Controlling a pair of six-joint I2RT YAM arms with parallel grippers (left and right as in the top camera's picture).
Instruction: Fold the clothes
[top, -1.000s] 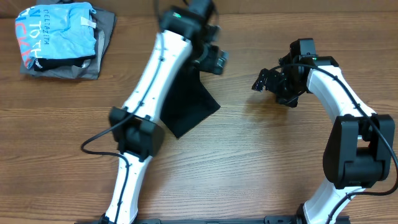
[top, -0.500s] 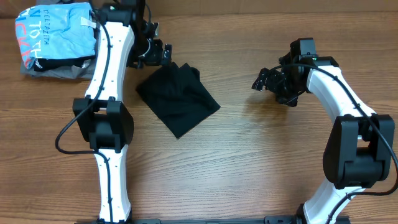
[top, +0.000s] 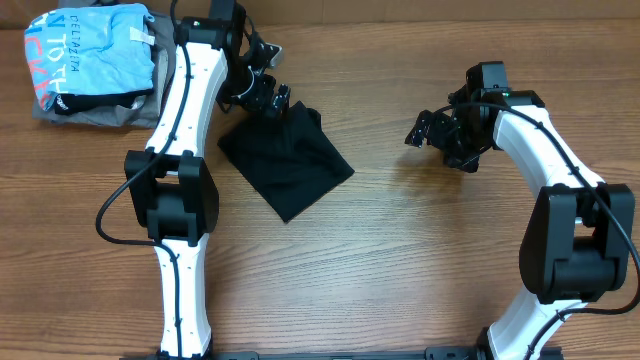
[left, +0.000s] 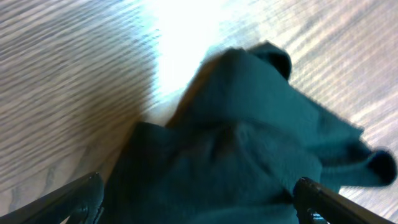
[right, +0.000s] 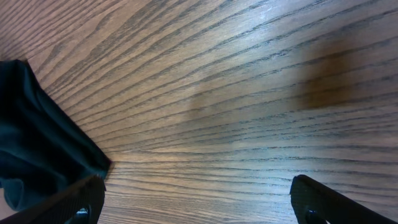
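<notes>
On the brown wooden tabletop (top: 420, 260), the soft black T-shirt (top: 288, 160) lay left of centre, a rumpled folded square, seemingly nearly done, my left hand (top: 268, 96) and right hand (top: 421, 130) open, empty.

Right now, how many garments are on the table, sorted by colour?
Black shirt: 1
Light blue shirt: 1
Grey garment: 1
Total: 3
</notes>
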